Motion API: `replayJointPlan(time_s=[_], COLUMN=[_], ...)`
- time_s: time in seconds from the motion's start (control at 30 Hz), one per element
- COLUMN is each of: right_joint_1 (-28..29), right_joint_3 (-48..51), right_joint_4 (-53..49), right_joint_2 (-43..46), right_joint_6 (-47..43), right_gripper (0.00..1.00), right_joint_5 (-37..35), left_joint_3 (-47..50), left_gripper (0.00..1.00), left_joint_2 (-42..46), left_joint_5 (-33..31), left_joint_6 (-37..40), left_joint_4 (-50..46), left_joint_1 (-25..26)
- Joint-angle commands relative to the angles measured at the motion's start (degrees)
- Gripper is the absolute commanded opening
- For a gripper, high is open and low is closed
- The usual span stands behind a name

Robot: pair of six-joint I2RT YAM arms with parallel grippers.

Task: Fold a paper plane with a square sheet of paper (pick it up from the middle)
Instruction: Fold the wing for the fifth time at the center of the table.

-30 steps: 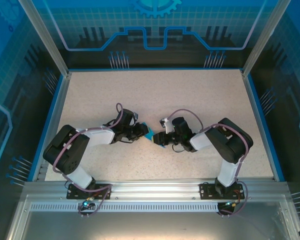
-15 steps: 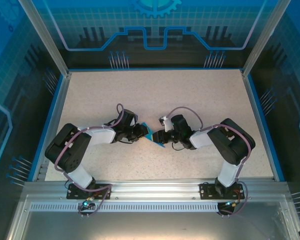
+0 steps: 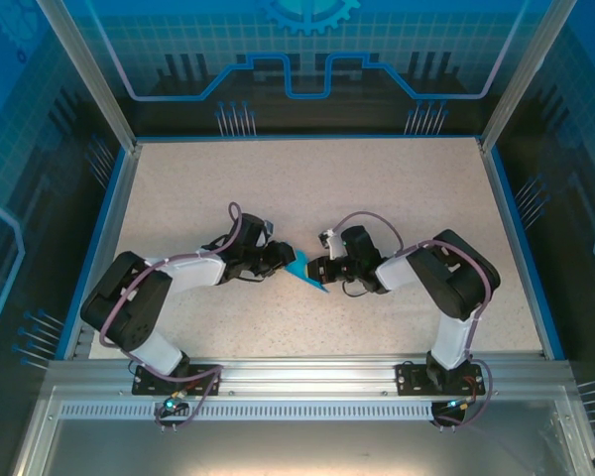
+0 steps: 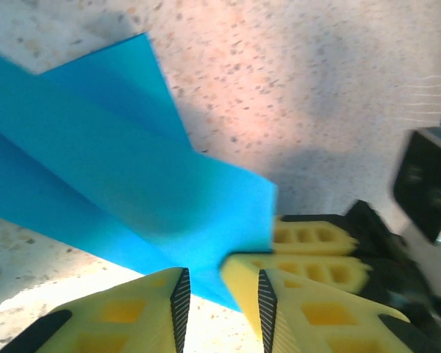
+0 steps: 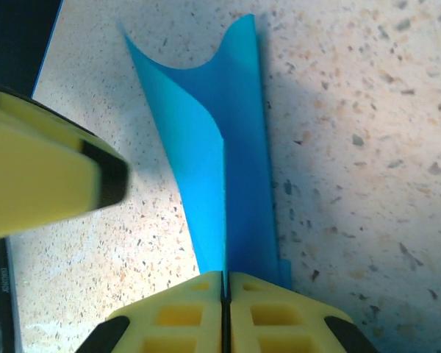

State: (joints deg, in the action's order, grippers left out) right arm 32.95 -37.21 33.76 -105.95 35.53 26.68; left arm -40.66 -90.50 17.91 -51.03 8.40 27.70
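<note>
One speckled table (image 3: pixel 377 188) — paper plane (image 3: pixel 304 273), blue-panelled walls (image 3: pixel 307 59).

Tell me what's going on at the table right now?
Both arms meet mid-table over the partly folded blue paper. The right arm's fingers are shut on one end of it, with a flap curling up off the table. The left arm's fingers stand slightly apart at its other side, not clamped on it. It is not yet a plane.
</note>
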Motion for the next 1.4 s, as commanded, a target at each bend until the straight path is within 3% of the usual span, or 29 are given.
replayJointPlan(time_s=[0.0,0.27,0.77,1.37], right_joint_1=[-1.11,-1.42,-1.72,-1.31], right_joint_3=[-1.5,-1.72,-1.53,-5.58], right_joint_4=[1.96,3.17,1.69,-3.28], right_joint_2=[-2.37,-3.63,-0.39,-0.42], right_joint_6=[2.6,3.23,1.7,-2.4], right_gripper=[0.07,0.06,0.24,0.23], right_joint_5=[4.55,8.06,10.26,9.09], left_joint_3=[1.29,0.77,1.14,3.49], left_gripper=[0.36,0.35,0.35,0.34], left_joint_2=[2.25,0.18,-0.73,3.26], left_joint_5=[1.86,2.96,1.35,-0.79], left_joint_6=[0.42,0.57,0.9,0.44], left_joint_4=[1.55,2.73,2.21,0.81], left_joint_1=[0.21,0.2,0.22,0.24])
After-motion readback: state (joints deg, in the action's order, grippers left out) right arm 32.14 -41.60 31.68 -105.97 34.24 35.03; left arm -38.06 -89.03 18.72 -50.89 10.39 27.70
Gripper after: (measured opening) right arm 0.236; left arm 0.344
